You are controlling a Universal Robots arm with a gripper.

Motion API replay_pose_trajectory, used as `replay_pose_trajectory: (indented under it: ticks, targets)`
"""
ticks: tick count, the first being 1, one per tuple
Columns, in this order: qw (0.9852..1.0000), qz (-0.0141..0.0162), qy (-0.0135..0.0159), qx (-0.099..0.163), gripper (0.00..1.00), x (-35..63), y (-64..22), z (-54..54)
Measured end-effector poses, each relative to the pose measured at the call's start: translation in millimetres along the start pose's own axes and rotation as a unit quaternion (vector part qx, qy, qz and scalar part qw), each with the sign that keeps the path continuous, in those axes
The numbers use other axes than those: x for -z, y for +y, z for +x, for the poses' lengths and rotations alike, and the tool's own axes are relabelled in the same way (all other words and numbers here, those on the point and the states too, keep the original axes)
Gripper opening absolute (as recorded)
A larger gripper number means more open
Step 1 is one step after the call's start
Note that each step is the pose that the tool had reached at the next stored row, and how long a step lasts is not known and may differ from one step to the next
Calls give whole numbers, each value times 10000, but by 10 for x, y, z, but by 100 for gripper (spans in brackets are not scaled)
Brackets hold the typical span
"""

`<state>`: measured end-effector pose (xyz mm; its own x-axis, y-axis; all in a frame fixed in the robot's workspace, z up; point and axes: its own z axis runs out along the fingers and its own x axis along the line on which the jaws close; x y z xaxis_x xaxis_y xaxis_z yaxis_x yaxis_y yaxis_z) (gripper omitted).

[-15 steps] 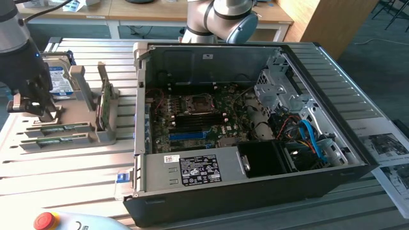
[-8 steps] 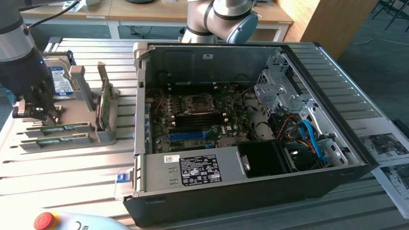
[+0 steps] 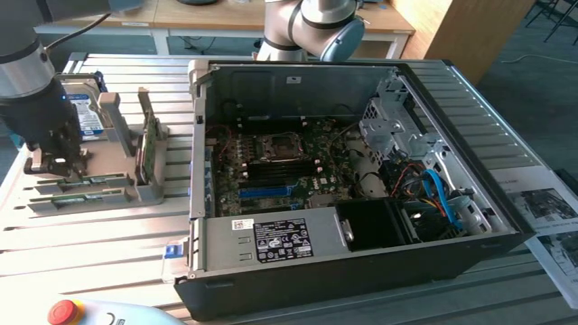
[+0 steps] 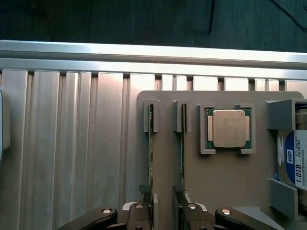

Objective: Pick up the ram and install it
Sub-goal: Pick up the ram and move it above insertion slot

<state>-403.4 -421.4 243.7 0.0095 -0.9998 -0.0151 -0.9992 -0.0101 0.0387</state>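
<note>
Two ram sticks stand on edge in the slots of a grey holder (image 3: pixel 145 193): one ram (image 3: pixel 91 181) and its twin (image 3: pixel 80 199). In the wrist view they run as thin green lines, one ram (image 4: pixel 150 158) and the other (image 4: pixel 182 163). My gripper (image 3: pixel 56 169) hangs over the holder's end at the exterior view's left. In the wrist view the gripper (image 4: pixel 165 218) is open, nothing is held, and each fingertip (image 4: pixel 144 211) lines up with one stick.
The grey holder (image 4: pixel 220 187) also carries a square silver processor (image 4: pixel 229 128) and a hard drive (image 4: pixel 293 165). An open computer case (image 3: pixel 361 271) with its motherboard (image 3: pixel 289 169) stands toward the exterior view's right. A red stop button (image 3: pixel 61 311) sits near the front.
</note>
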Motion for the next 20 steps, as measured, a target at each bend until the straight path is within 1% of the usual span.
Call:
replay_pose_trajectory:
  ticks: [5,10,20]
  targets:
    - [10000,0,0,0,31,-74,-3,1]
    - [10000,0,0,0,31,-75,-3,2]
    - [10000,0,0,-1,31,-74,-2,47]
